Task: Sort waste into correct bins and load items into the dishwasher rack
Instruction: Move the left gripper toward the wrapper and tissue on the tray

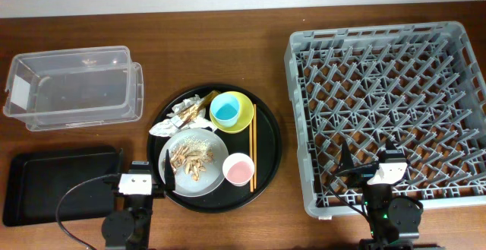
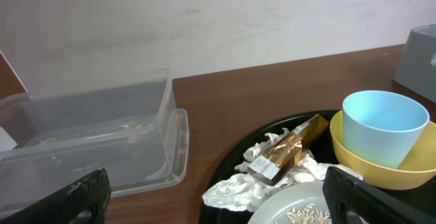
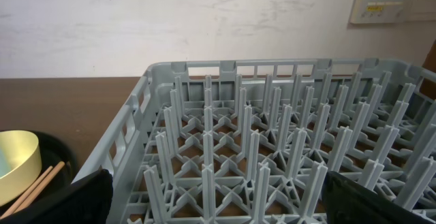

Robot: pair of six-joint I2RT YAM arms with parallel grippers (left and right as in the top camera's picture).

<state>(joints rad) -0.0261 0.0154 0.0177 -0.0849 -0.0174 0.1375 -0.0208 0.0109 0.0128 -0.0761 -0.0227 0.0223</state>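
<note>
A round black tray (image 1: 269,121) holds a yellow-green bowl (image 1: 241,122) with a light-blue cup (image 1: 225,111) in it. It also holds a grey-white plate (image 1: 214,150) with tan food scraps (image 1: 190,159), a pink cup (image 1: 238,169), wooden chopsticks (image 1: 253,150), crumpled white paper (image 1: 165,127) and a gold wrapper (image 1: 191,113). The grey rack (image 1: 380,31) stands at the right. My left gripper (image 1: 144,168) is open and empty at the tray's near-left edge; its wrist view shows the paper (image 2: 235,186), wrapper (image 2: 286,149), cup (image 2: 381,125) and bowl (image 2: 361,166). My right gripper (image 1: 370,159) is open and empty over the rack's front (image 3: 272,135).
A clear plastic tub (image 1: 68,52) stands at the back left and also shows in the left wrist view (image 2: 102,129). A shallow black rectangular tray (image 1: 53,181) lies at the front left. The right wrist view catches the bowl's edge (image 3: 13,159) and the chopstick ends (image 3: 34,186).
</note>
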